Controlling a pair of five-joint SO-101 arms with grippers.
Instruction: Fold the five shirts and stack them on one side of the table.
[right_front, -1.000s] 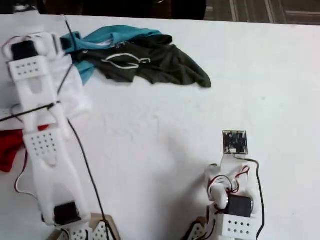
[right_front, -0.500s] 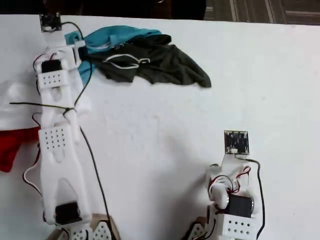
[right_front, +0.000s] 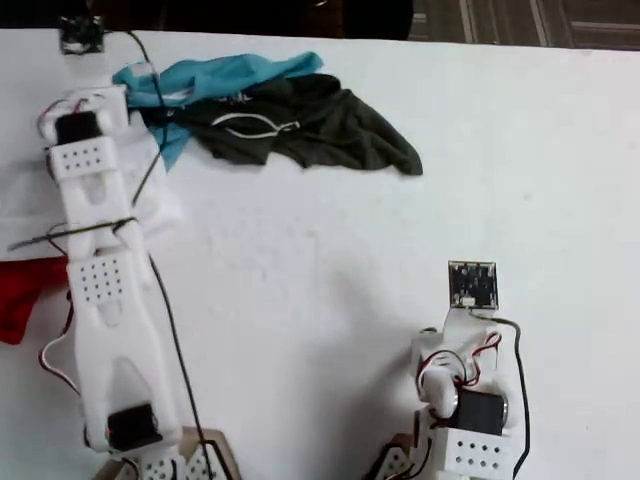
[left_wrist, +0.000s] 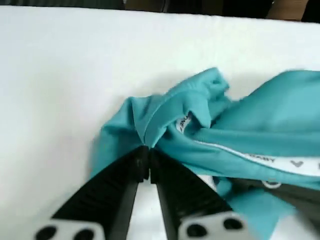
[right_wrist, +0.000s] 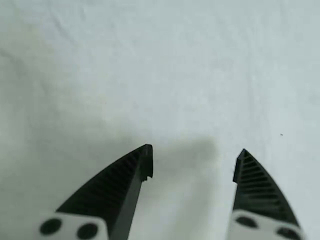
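My left gripper (left_wrist: 145, 156) is shut on a bunched edge of the teal shirt (left_wrist: 240, 130), close above the table. From above, the left arm (right_front: 95, 270) stretches to the far left corner, where the teal shirt (right_front: 225, 75) lies partly under a dark green shirt (right_front: 320, 125). A white shirt (right_front: 20, 195) lies beneath that arm, and a red shirt (right_front: 20, 295) is at the left edge. My right gripper (right_wrist: 194, 161) stands open over bare white table, with nothing between its fingers. The right arm (right_front: 465, 400) sits folded at the near right.
The white table (right_front: 400, 240) is bare through its middle and right side. The left arm's cable (right_front: 175, 340) trails along the tabletop beside the arm. The table's far edge lies just behind the shirts.
The left arm swung right, then back left, towards the far left corner. The teal shirt's end has been drawn a little leftward with it. The right arm has kept still.
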